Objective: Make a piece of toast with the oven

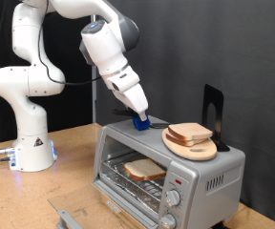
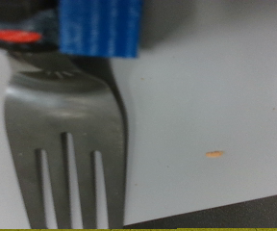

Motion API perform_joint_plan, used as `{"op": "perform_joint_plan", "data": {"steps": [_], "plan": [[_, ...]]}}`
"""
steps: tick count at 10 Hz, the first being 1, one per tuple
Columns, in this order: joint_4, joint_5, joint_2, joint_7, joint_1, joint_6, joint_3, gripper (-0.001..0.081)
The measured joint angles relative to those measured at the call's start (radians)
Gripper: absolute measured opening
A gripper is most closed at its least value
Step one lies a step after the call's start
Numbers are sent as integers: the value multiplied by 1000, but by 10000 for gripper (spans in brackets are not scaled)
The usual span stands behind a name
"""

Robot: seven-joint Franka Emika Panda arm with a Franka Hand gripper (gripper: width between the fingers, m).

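Gripper [image 1: 140,118] lowered onto the oven [image 1: 166,162] roof, clamped on a blue-handled fork [image 2: 66,144]. The piece of toast [image 1: 144,170] lies on the rack inside (door down); two more slices rest on the wooden plate [image 1: 197,148], right. Step in hand, judged: fork handling; any lift calls for level tines

One oven [image 1: 166,162] stands here. Three slices of bread: one piece of toast [image 1: 144,170] on the rack inside the oven, two more slices on one wooden plate [image 1: 197,150] atop it. One fork [image 2: 66,144]. Two knobs [image 1: 172,204] on the oven's front.
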State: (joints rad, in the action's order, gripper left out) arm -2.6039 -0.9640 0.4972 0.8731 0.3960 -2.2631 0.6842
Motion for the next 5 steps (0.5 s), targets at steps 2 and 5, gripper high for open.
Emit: {"op": "perform_joint_plan", "data": {"steps": [2,5], "plan": [[-1,0,10,-3,1,-5,5,682],[4,0,12,-26,7,-3,1,682]]}}
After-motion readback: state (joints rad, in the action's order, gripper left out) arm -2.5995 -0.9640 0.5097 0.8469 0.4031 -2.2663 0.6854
